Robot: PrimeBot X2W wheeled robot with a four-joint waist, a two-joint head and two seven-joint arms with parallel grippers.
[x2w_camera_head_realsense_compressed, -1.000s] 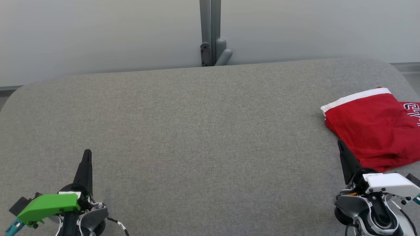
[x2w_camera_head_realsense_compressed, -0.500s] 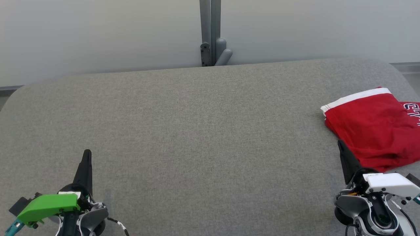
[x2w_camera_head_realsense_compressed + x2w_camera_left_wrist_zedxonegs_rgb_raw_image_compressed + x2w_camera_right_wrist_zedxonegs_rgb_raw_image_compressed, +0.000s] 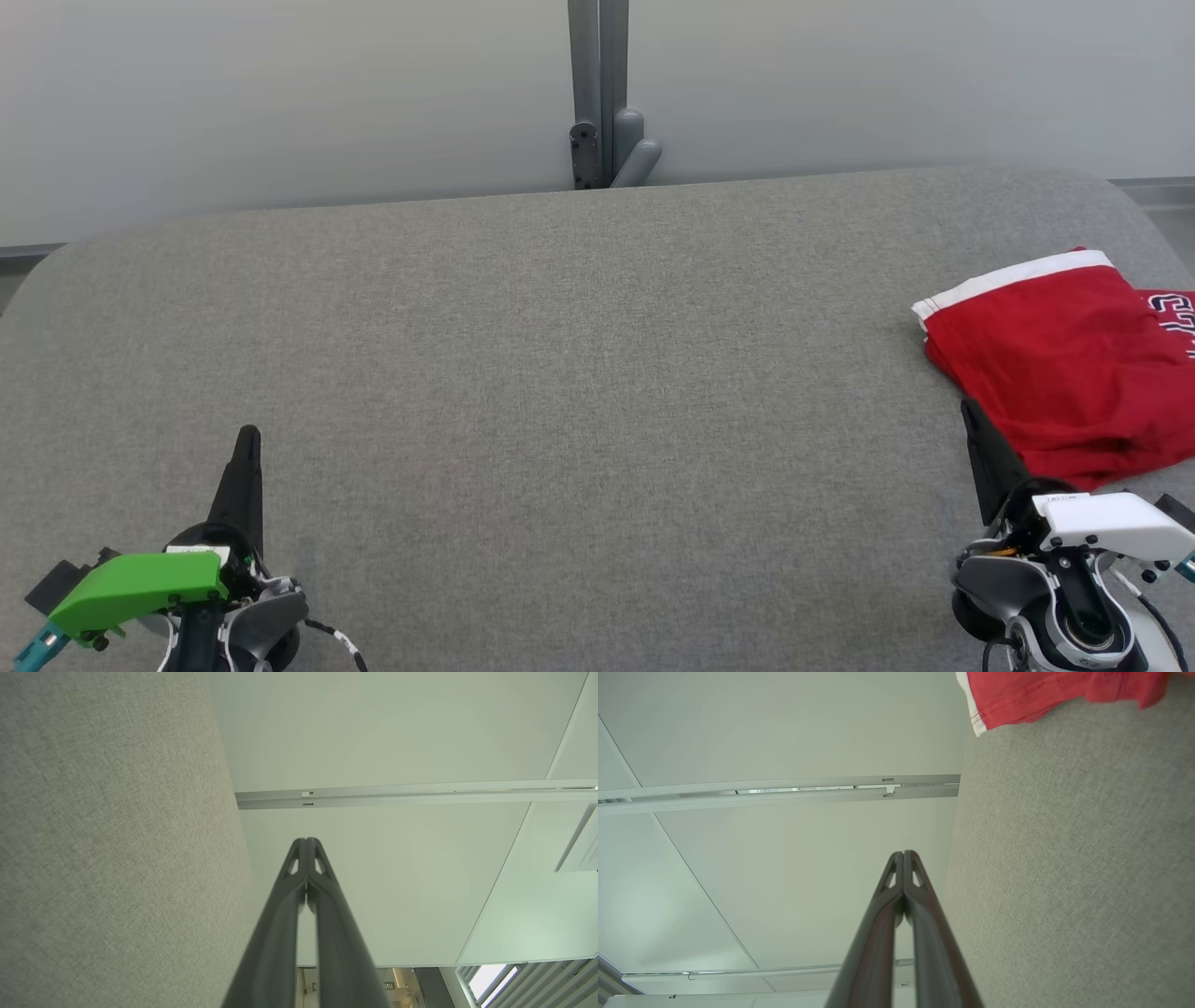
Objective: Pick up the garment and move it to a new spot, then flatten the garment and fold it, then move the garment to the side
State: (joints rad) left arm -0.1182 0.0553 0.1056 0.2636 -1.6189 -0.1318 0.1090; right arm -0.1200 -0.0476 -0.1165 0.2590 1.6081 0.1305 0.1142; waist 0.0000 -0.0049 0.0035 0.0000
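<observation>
Garment (image 3: 1055,364) folded aside at the table's (image 3: 560,373) right end.
Left gripper (image 3: 247,437) and right gripper (image 3: 967,409) rest by the table's front edge, jaws together, empty; task seemingly done.

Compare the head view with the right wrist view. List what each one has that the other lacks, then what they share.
Head view, of the two: the left gripper with its green cover, the grey upright post at the back, and lettering at the right edge.

Right wrist view, of the two: pale panels crossed by a metal rail, and a close look at the right gripper, its dark fingers pressed shut.

Both: the red garment with a white band lying on the grey fabric-covered table, with the right gripper near it.
</observation>
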